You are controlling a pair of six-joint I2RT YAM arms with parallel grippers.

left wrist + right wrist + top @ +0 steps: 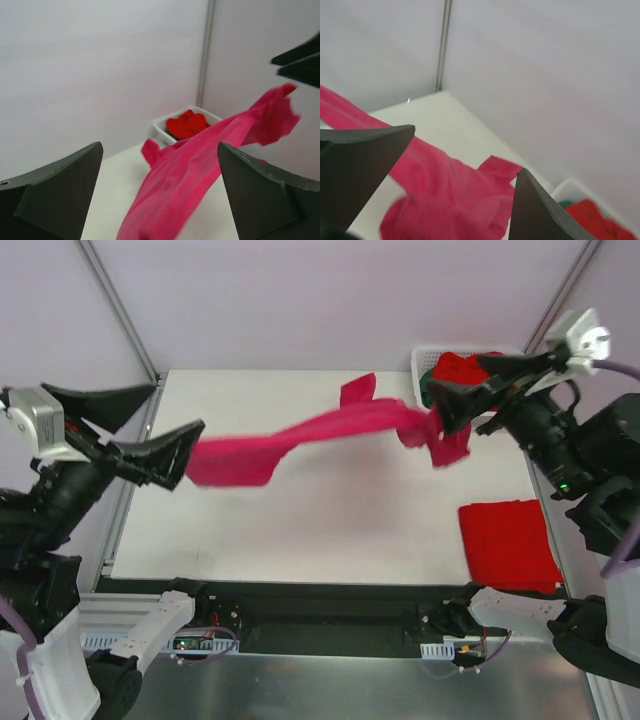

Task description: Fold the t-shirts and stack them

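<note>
A magenta-pink t-shirt [330,435] stretches in a blurred band above the white table [300,530], from one gripper across to the other. My left gripper [178,406] is open at the shirt's left end, and in the left wrist view the cloth [190,185] lies loose between the wide-apart fingers of that gripper [160,145]. My right gripper [458,375] is open at the bunched right end, with the cloth [445,190] below this gripper [467,149] and clamped by neither finger. A folded red t-shirt [510,545] lies flat at the table's right side.
A white slotted basket [420,365] stands at the back right corner, holding a crumpled red t-shirt [460,367] with a bit of dark green [565,204] under it. Pale walls and metal posts [120,305] close in the back and sides.
</note>
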